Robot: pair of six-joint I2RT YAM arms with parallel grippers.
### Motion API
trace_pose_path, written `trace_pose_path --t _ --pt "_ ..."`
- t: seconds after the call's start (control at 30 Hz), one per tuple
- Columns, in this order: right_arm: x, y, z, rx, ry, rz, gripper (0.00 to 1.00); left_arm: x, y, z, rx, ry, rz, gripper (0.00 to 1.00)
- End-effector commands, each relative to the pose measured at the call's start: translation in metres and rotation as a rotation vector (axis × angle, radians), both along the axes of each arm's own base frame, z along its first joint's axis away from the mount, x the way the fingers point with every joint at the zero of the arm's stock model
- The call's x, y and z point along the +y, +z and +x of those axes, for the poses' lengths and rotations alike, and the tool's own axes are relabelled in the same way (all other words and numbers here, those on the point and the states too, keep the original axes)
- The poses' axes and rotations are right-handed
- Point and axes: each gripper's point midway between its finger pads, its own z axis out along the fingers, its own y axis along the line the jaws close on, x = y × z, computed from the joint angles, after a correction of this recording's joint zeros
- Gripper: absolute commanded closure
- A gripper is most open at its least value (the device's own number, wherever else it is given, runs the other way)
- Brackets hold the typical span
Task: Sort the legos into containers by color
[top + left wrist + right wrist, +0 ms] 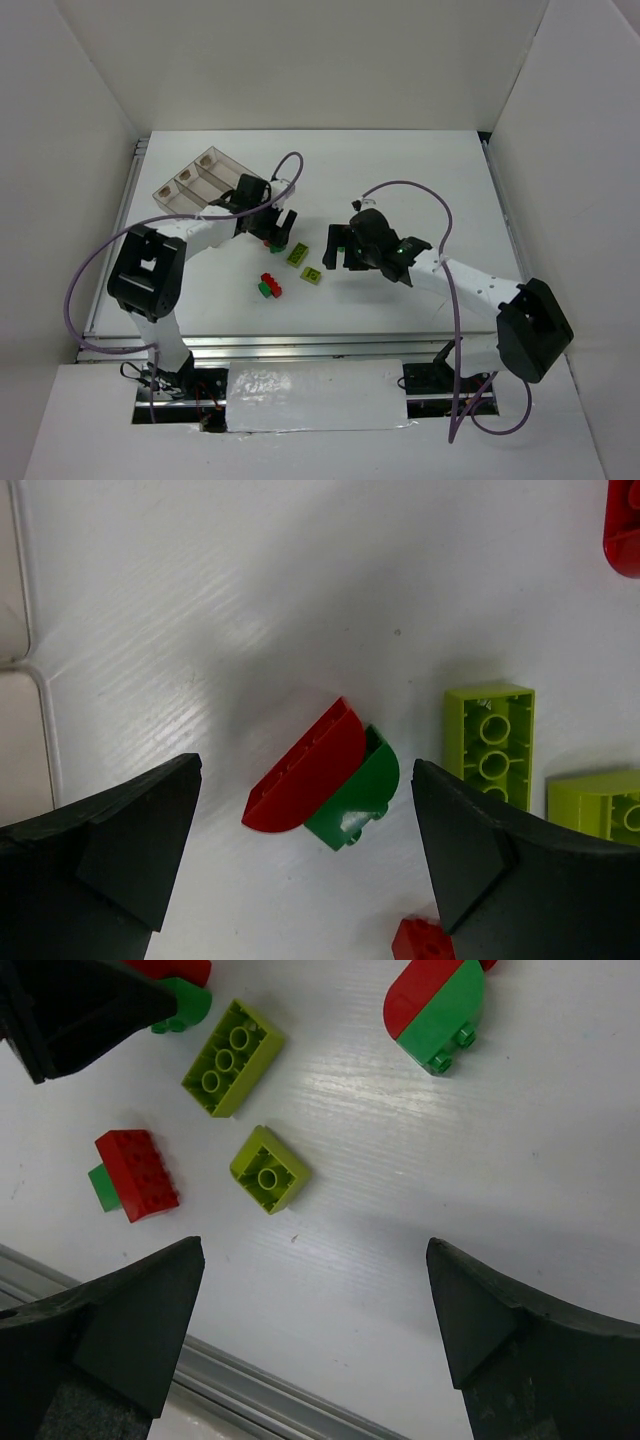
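— Where did the bricks (271, 281) lie?
— Loose on the surface (400, 170) beside the tray (195, 180); a red-and-green pair (345, 792) sat between the left claw (303, 778), spread wide
— And the right claw (315, 1260)?
— Spread too, near the yellow-green ones (232, 1057)

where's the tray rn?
Top view: the tray sits at the far left of the table, just behind the left tool.
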Motion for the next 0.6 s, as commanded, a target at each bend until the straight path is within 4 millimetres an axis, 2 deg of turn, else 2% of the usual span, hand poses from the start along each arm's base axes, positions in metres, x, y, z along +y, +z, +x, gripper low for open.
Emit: trace_pose_path --t 0.0,0.1,0.13,0.17,0.3,0.57 --pt "0.007 0.013 -0.003 -0.046 0.041 0.040 0.00 -0.022 0.005 0.007 0.005 -0.146 -0.049 0.00" --pt "0.008 0.013 -0.006 -0.050 0.054 0.052 0.00 -0.019 0.003 0.016 0.001 -0.137 -0.022 0.01" --pt "0.010 0.014 -0.007 -0.055 0.059 0.060 0.00 -0.015 -0.006 0.014 0.035 -0.132 0.000 0.00" --pt "0.010 0.014 -0.008 -0.055 0.062 0.063 0.00 -0.016 -0.002 0.018 0.033 -0.136 0.006 0.01" --pt "0.012 0.014 -0.009 -0.057 0.066 0.062 0.00 -0.009 -0.014 0.008 0.079 -0.121 0.028 0.01" --pt "0.013 0.009 -0.010 -0.048 0.072 0.057 0.00 -0.006 -0.015 -0.001 0.081 -0.099 0.057 0.01"
